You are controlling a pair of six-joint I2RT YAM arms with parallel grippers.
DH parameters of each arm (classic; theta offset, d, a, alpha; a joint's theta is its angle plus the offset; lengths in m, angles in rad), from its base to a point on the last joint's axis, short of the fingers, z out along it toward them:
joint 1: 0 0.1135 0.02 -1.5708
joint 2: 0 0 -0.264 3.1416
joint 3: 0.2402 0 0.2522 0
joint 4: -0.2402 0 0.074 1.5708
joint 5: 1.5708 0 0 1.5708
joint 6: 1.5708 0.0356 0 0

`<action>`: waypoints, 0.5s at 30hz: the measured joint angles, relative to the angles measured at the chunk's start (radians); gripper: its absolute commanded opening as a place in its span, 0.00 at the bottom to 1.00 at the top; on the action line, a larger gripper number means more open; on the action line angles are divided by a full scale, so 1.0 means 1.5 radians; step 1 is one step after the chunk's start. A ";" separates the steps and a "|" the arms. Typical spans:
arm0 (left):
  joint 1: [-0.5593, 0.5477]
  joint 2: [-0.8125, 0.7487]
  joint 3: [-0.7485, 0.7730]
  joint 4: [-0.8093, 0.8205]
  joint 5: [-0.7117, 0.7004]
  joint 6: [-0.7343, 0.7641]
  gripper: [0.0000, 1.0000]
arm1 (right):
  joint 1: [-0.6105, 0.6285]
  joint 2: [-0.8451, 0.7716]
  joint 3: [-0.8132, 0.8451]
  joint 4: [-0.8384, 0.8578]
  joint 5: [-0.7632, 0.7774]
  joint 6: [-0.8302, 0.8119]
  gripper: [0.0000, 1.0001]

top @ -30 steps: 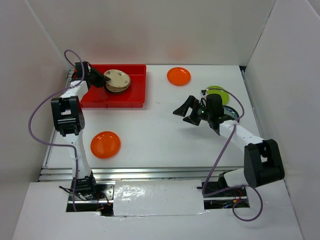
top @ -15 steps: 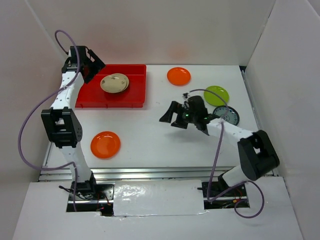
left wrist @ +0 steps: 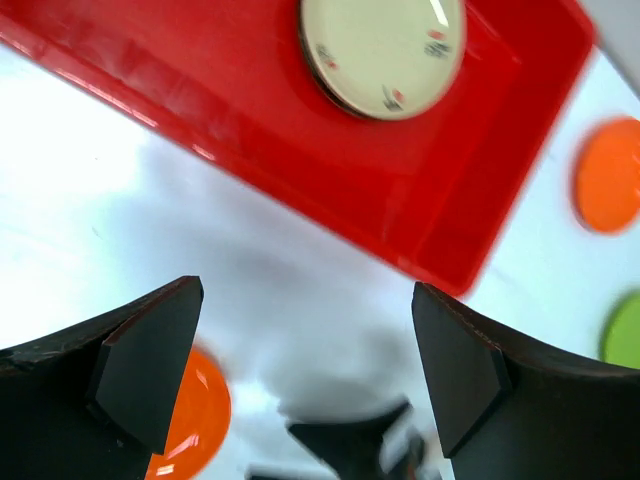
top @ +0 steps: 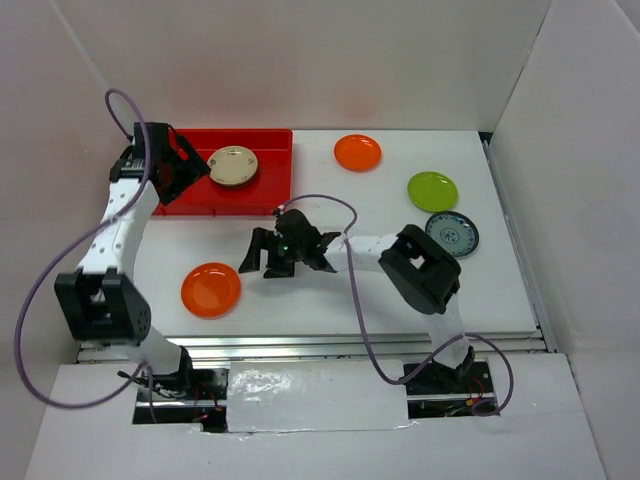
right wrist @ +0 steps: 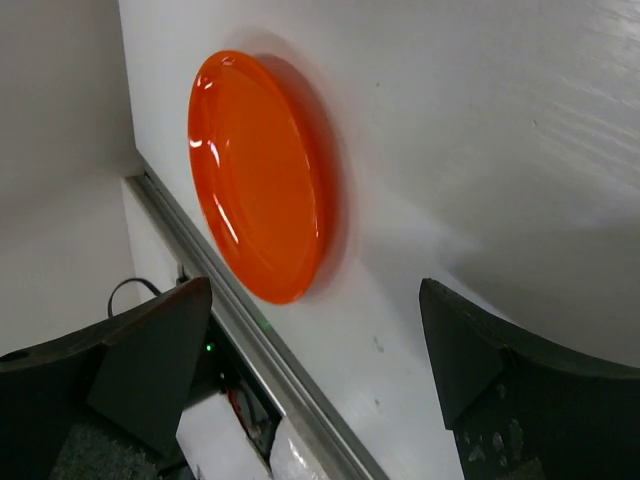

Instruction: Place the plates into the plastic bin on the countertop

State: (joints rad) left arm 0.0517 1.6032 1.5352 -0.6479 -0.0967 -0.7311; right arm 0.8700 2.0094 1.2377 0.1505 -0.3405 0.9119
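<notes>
- We see the red bin (top: 268, 188) at the back left of the white countertop (top: 340, 295).
- Two beige plates, the top one with tiny marks on it, lie stacked inside the bin, nearer its right end.
- The left gripper (top: 183, 160) hangs in the air by the left end of the bin. Its two fingers are spread wide, and there is nothing between them.
- The right gripper (top: 285, 255) reaches across to the middle of the countertop. Its fingers are spread wide too, and they hold nothing.
- An orange plate (top: 210, 289) lies flat on the countertop, just to the left of the right gripper. It is close to the metal rail (top: 350, 345) at the front and well apart from the bin.
- A second orange plate (top: 357, 152) lies at the back, to the right of the bin, not touching it.
- A lime green plate (top: 432, 190) lies on the right side of the countertop.
- A blue-grey plate (top: 452, 234) with a pattern lies just beside the green one, a bit nearer the front.
- We count six plates: two in the bin and four out on the countertop.
</notes>
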 measured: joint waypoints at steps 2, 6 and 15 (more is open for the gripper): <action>-0.013 -0.076 -0.042 -0.005 0.005 0.006 0.99 | 0.012 0.040 0.032 0.003 -0.001 0.016 0.82; -0.024 -0.215 -0.091 -0.011 0.008 0.032 0.99 | 0.021 0.086 0.053 0.023 -0.018 0.051 0.69; -0.022 -0.318 -0.175 -0.029 0.012 0.089 0.99 | 0.033 0.148 0.100 0.055 -0.069 0.104 0.53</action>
State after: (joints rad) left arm 0.0181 1.1263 1.2720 -0.6910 -0.0780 -0.5972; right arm 0.9195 2.2318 1.3872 0.2325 -0.4446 1.0672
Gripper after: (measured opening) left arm 0.993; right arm 0.561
